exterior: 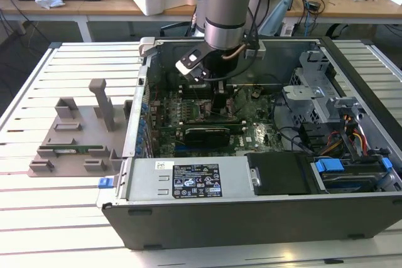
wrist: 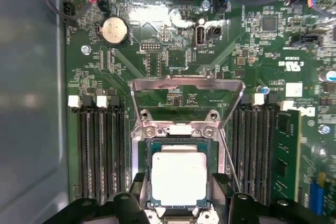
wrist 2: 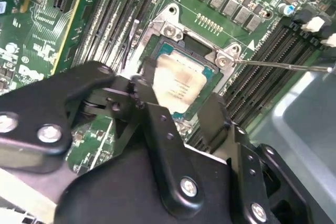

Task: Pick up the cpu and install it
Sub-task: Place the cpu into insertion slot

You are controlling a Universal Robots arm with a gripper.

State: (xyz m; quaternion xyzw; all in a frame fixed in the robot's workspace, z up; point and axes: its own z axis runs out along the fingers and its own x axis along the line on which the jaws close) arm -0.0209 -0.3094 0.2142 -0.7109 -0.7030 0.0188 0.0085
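Note:
The cpu (wrist: 178, 174), a flat square chip with a silver-white top, lies level in the open socket on the green motherboard (wrist: 173, 51). In both wrist views my gripper (wrist: 178, 192) stands right over it, the two black fingers (wrist 2: 149, 85) open on either side of the cpu (wrist 2: 181, 80), not shut on it. The socket's metal load plate (wrist: 186, 83) is tilted up and open behind the chip. In the exterior view my gripper (exterior: 220, 101) reaches down into the open computer case (exterior: 251, 218).
Rows of black memory slots (wrist: 100, 150) flank the socket, and a green memory stick (wrist: 286, 145) stands in one. A thin metal lever (wrist 2: 283, 66) sticks out beside the socket. A grey fixture (exterior: 75, 136) sits at the exterior view's left.

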